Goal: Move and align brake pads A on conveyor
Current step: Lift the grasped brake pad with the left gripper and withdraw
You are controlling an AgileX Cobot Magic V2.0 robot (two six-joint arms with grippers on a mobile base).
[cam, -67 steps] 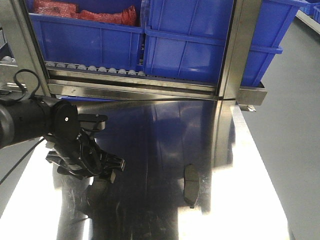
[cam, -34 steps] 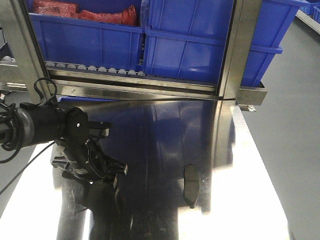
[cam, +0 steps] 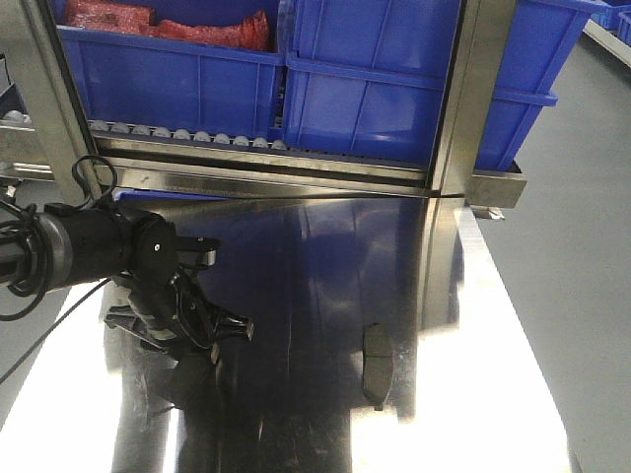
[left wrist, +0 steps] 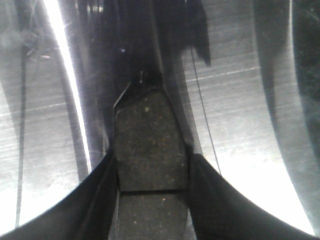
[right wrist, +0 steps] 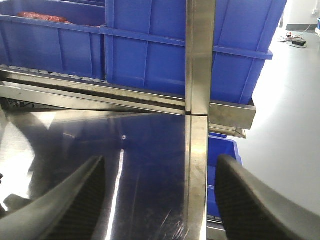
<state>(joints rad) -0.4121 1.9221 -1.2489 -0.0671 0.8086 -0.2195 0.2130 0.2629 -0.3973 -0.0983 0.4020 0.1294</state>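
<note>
One brake pad (left wrist: pixel 149 172) sits between the fingers of the left gripper (left wrist: pixel 150 152). In the left wrist view its speckled dark grey face fills the gap, its thin groove runs crosswise low in the frame, and both black fingers (left wrist: pixel 97 200) press against its long edges, so the jaws are clenched on this pad. It sits at or just above the shiny steel table (left wrist: pixel 250 125); whether it touches the surface cannot be told. In the front view the left gripper (cam: pixel 192 347) points down over the left part of the table (cam: pixel 296 256), and the pad itself is hard to make out there against the dark reflection beneath the arm. The other brake pad (cam: pixel 378 365) lies flat on the table well to the right of that gripper, its long axis running away from the camera, apart from everything else. The right gripper (right wrist: pixel 160 160) is held high, out of the front view, pointing nearly level toward the upright steel post (right wrist: pixel 199 55) from a distance, its jaws released and spread wide. Beyond the table's back edge stands a steel roller rack (cam: pixel 177 133) carrying blue bins (cam: pixel 375 89); the bin at upper left holds red items (cam: pixel 197 28).
</note>
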